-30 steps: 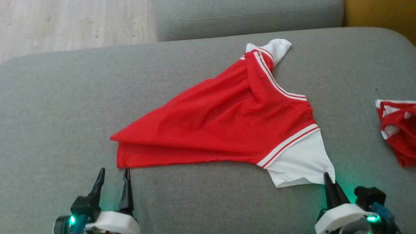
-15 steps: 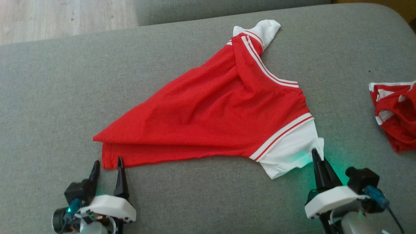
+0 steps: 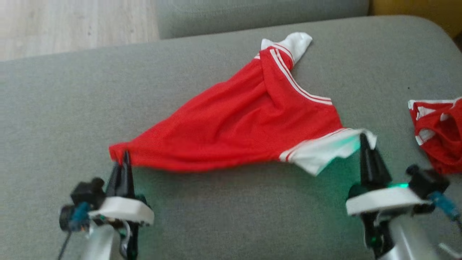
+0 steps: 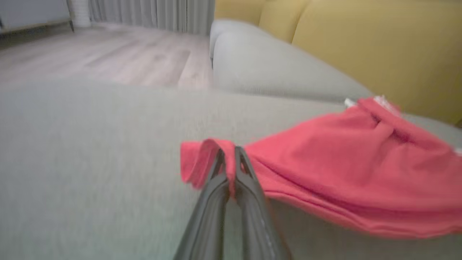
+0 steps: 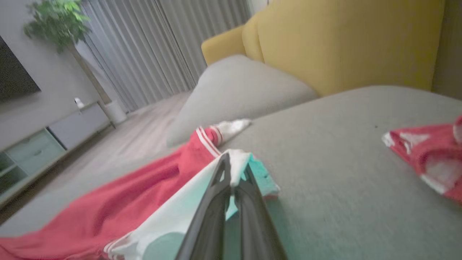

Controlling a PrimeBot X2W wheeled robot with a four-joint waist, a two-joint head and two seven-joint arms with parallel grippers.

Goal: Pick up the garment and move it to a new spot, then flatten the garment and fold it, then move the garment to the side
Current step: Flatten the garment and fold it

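The left gripper point(image 3: 125, 159) has its two dark fingers pressed together on the red hem corner of the jersey point(image 3: 238, 122). In the left wrist view the cloth curls over the fingertips in a small fold. The right gripper point(image 3: 364, 141) is pinched tight in the same way on the edge of the jersey's white sleeve point(image 3: 325, 153). That sleeve hangs a little above the grey cushion point(image 3: 54, 108) and is tinted green by the gripper's light.

Between the two pairs of fingers the jersey's near edge runs in a slack line. Beyond them the red body slopes away across the cushion to a second white sleeve point(image 3: 297, 41) at the far end.

Out past the right fingers, well apart from them, lies another crumpled red-and-white garment point(image 3: 438, 137). Farther off are a second grey cushion point(image 3: 252, 14), a pale wooden floor point(image 3: 72, 25) and a yellow sofa point(image 3: 415, 11).
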